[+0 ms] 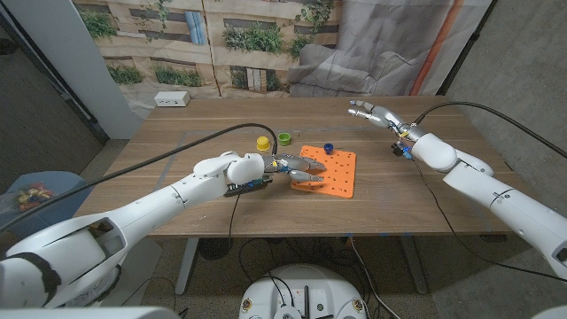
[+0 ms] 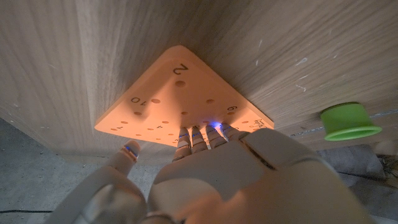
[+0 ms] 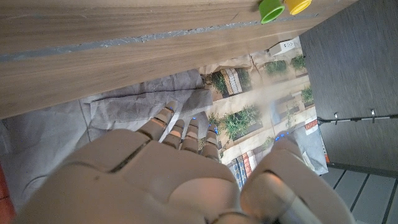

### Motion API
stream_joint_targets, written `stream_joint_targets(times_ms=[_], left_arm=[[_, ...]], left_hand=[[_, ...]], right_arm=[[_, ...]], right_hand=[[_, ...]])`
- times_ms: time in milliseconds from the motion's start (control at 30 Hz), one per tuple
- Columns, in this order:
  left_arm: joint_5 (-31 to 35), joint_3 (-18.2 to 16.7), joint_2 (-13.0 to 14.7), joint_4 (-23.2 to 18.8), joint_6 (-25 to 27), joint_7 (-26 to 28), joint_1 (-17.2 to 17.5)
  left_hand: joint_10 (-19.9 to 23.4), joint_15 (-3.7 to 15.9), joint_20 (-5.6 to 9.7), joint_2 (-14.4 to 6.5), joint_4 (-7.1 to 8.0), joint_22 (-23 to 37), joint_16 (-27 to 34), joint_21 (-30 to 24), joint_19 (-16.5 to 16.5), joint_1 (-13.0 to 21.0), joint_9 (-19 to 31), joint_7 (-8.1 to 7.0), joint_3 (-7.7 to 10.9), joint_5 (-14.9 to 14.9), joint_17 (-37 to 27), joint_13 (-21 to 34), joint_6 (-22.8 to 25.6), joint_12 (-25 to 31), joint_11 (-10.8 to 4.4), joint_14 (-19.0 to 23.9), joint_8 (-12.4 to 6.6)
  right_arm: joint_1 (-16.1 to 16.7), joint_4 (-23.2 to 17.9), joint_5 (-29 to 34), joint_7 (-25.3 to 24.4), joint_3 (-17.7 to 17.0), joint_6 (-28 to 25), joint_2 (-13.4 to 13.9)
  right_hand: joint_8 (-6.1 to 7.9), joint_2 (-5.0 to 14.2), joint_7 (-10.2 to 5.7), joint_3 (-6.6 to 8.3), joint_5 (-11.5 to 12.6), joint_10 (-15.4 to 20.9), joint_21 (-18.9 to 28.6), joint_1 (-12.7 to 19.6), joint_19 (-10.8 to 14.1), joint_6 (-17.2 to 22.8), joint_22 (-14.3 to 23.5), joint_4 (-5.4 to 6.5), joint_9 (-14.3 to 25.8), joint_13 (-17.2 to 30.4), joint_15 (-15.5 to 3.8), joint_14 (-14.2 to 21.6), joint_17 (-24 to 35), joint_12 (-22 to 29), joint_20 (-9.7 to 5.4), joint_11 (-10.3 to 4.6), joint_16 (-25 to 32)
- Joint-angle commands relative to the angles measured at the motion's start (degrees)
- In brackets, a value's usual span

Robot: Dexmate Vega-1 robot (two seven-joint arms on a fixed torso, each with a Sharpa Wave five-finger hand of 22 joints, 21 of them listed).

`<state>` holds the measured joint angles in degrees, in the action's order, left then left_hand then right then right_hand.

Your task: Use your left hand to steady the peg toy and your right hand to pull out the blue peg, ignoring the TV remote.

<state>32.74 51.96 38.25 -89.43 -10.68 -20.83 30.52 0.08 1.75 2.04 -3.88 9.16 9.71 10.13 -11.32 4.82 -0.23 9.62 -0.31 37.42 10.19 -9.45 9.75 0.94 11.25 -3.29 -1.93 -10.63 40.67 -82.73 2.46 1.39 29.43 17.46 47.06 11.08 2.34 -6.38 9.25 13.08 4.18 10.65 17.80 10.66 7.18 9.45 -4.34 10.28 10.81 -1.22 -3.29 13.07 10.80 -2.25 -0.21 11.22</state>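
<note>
From the head view, the orange peg toy (image 1: 330,170) lies flat near the middle of the wooden bench (image 1: 177,142). The left robot hand (image 1: 297,170) reaches onto the toy's near-left part, fingers spread and pressing down on the board. A blue peg (image 1: 329,148) stands at the toy's far edge. Just left of the toy sit a green peg (image 1: 284,138) and a yellow peg (image 1: 263,143), both loose on the bench. The right robot hand (image 1: 368,113) hovers well to the right of the toy and beyond it, above the bench; its fingers look loosely extended with nothing in them, though it is small here. A white power strip (image 1: 172,98) lies at the far left corner.

In the left wrist view, the fingertips (image 2: 214,129) touch the numbered board (image 2: 180,87), with the green peg (image 2: 348,121) close beside it.

In the right wrist view, the right robot hand (image 3: 186,162) is lifted clear of the bench, its fingers apart and empty; the green peg (image 3: 270,9) and yellow peg (image 3: 297,5) show far off.
</note>
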Motion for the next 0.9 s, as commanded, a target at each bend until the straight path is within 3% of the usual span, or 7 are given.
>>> stream_joint_targets(times_ms=[33,100,233,567,900], left_arm=[[0.9,0.0,0.3,-0.4,-0.1,0.0,0.0],[0.8,-0.1,0.2,-0.3,-0.1,0.0,0.0],[1.0,-0.1,0.1,-0.3,0.0,0.3,0.1],[1.9,0.4,-0.1,0.0,-0.5,-0.4,-0.6],[2.5,0.4,-0.1,-0.1,-0.5,-0.3,-0.6]], left_hand=[[0.5,3.04,9.51,-5.2,-0.25,0.1,0.3,-0.2,-0.3,0.5,0.2,-0.25,0.07,0.2,-0.2,0.1,0.6,0.0,0.10,0.5,0.13],[0.6,3.14,9.54,-5.2,-0.30,0.1,0.3,-0.2,-0.4,0.5,0.2,-0.28,0.08,0.2,-0.2,0.1,0.6,0.0,0.05,0.5,0.14],[0.6,3.17,9.70,-5.2,-0.40,0.1,0.3,-0.1,-0.2,0.6,0.2,-0.33,0.12,0.2,-0.2,0.1,0.8,0.0,0.12,0.6,0.11],[0.7,3.23,9.75,-5.3,-0.66,0.1,0.2,0.0,-0.3,0.8,0.2,-0.41,0.29,0.3,-0.1,0.1,0.9,-0.1,0.08,0.7,0.15],[0.8,3.22,9.65,-5.4,-0.88,0.1,0.2,0.0,-0.4,1.0,0.2,-0.35,0.46,0.3,-0.1,0.1,1.0,-0.2,0.04,0.9,0.17]], right_arm=[[-1.9,-4.6,5.4,2.7,1.9,-4.2,2.2],[-2.1,-6.0,6.4,3.3,2.0,-5.7,2.7],[-2.5,-9.8,9.2,4.7,2.5,-10.1,3.8],[-4.3,-15.0,13.5,9.2,4.2,-17.0,4.9],[-6.6,-19.4,18.8,14.3,6.5,-24.1,5.2]], right_hand=[[0.61,0.11,-0.40,1.00,-0.4,-0.6,-0.2,3.1,-0.7,0.9,0.1,-2.17,0.3,0.2,0.62,-0.7,-0.1,0.0,0.33,0.11,0.0],[0.85,-0.10,-0.02,1.92,-0.2,-1.2,-0.3,5.4,-1.4,1.3,0.1,-3.89,0.5,0.3,1.72,-1.2,-0.2,0.1,0.99,0.30,0.0],[1.20,-0.52,-0.12,2.84,0.3,-2.2,-0.2,7.7,-1.5,2.1,0.2,-5.26,0.6,0.3,3.00,-1.5,-0.3,0.0,3.00,0.56,0.2],[1.35,-1.26,-1.17,3.43,0.7,-3.0,0.0,9.4,-1.5,2.6,0.2,-5.77,0.8,0.4,4.39,-1.9,-0.3,0.0,4.09,1.04,0.3],[0.53,-1.89,-0.13,4.03,1.7,-4.3,0.0,10.6,-2.3,0.0,0.3,-5.53,1.2,0.6,6.87,-3.0,-0.2,0.2,5.86,1.93,0.4]])
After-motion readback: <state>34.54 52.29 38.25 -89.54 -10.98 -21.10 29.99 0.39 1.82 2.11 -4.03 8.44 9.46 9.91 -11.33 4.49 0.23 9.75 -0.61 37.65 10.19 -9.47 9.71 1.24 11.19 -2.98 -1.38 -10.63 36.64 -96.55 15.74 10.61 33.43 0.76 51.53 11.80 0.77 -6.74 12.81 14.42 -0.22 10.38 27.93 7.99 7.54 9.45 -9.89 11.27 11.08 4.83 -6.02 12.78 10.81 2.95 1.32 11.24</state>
